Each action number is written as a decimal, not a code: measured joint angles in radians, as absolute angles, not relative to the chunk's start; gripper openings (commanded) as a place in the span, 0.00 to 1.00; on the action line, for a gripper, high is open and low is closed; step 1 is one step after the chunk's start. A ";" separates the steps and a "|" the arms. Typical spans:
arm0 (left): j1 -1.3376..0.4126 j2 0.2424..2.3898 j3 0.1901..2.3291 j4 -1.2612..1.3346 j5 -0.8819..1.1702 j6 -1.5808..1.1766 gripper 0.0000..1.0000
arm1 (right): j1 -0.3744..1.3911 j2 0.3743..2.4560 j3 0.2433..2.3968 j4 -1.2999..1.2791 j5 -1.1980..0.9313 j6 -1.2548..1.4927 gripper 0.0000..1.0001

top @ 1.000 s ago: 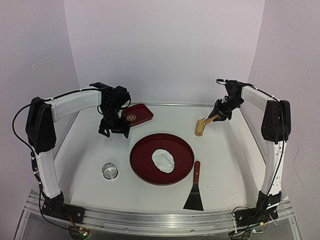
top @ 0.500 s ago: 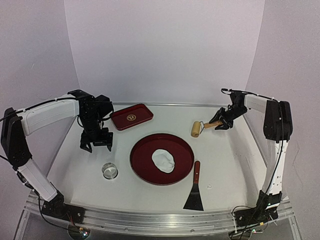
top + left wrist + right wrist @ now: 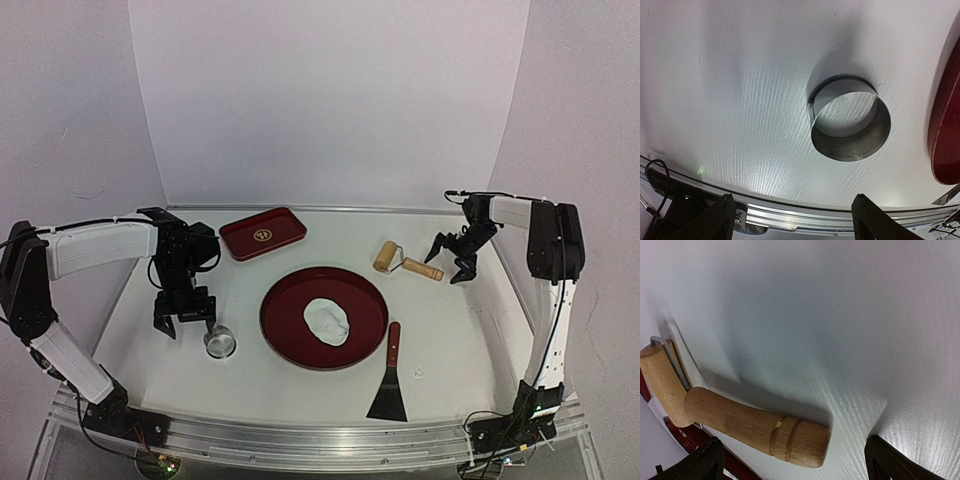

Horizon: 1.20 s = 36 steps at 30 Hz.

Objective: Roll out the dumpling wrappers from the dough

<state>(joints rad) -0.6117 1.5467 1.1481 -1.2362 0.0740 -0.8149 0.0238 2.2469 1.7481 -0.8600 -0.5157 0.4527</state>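
The dough [image 3: 327, 320] is a flat irregular white sheet lying in the round red tray [image 3: 285, 300]. No dumpling wrappers are in view. My left gripper [image 3: 183, 318] [image 3: 795, 220] hovers open just left of the metal ring cutter [image 3: 219, 342] [image 3: 850, 145], which stands on the table and is not between the fingers. My right gripper [image 3: 450, 260] [image 3: 797, 465] is open at the far right. The wooden roller [image 3: 405, 262] [image 3: 755, 427] lies on the table in front of it, its handle end pointing between the spread fingers and free of them.
A small rectangular red tray [image 3: 263, 233] sits at the back left. A scraper [image 3: 390, 375] with a red handle and black blade lies right of the round tray [image 3: 947, 135]. The table's metal front rail [image 3: 805, 212] runs close below the left gripper.
The right gripper opened and let go of the roller, which now lies on the table. The left arm swung forward and down from the back to the ring cutter.
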 measured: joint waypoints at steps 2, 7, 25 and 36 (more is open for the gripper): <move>-0.612 1.547 1.121 -1.225 0.082 -0.826 0.75 | 0.024 2.244 1.748 -0.869 -0.494 0.445 0.98; -0.612 1.546 1.060 -1.170 0.105 -0.844 0.62 | 0.024 2.228 1.748 -0.912 -0.426 0.424 0.98; -0.560 1.532 1.037 -1.093 0.046 -0.888 0.60 | 0.571 1.970 1.971 -1.000 -0.310 0.422 0.94; -0.536 1.484 0.984 -1.033 0.054 -0.856 0.47 | 0.908 2.262 2.338 -1.011 -0.329 0.512 0.88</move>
<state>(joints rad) -0.5358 1.4837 0.9835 -1.0328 0.0538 -0.8563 0.9084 2.2617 2.3376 -1.0107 -0.3287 0.5123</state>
